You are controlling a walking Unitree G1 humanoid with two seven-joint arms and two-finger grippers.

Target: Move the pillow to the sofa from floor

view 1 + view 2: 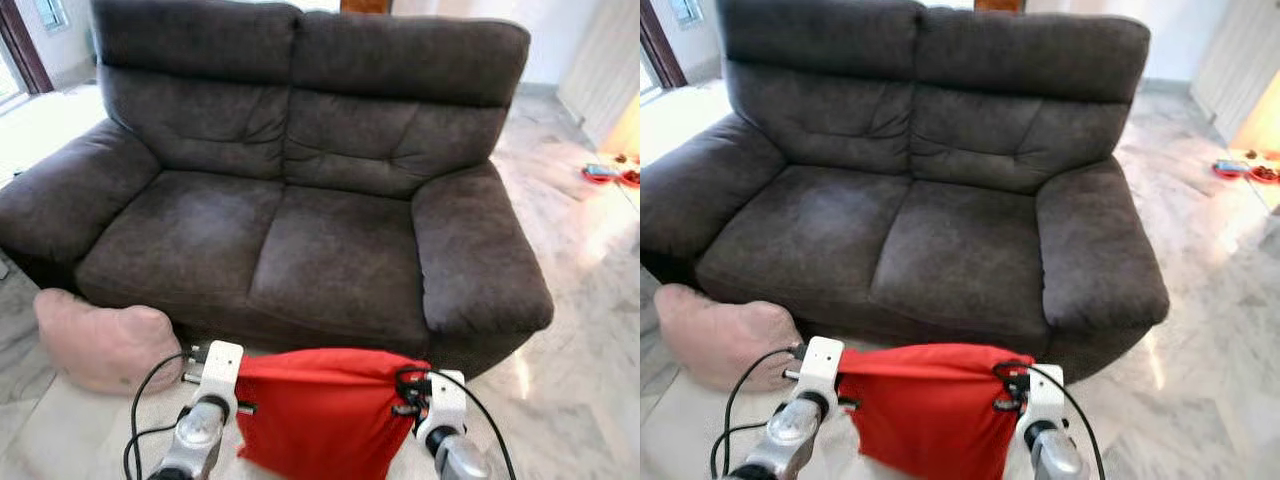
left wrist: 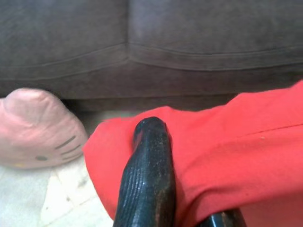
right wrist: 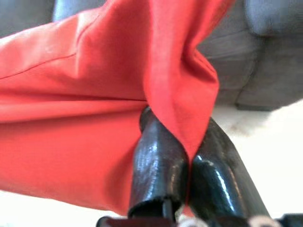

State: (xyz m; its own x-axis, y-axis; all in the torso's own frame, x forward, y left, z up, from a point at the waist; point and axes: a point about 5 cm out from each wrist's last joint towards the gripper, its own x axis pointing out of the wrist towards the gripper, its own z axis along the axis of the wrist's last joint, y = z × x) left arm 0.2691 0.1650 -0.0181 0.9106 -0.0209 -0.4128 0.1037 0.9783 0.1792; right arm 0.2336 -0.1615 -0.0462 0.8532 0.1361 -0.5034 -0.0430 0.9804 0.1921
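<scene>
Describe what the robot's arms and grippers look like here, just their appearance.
Both arms are silver metal tubes ending in white wrist blocks, with thin black cables looping off each. The left gripper has long, rounded black fingers with a finely ribbed, matte texture. The right gripper has glossy black fingers with smooth, blunt tips.

text: you have nothing legible in any view | red pillow [image 1: 320, 415]: plain fabric, no label or print | pink cushion [image 2: 35, 130]: a drawn cat-like face with whiskers, no lettering | sofa [image 1: 300, 200]: no tag or brand readable | numbers, signs: none
</scene>
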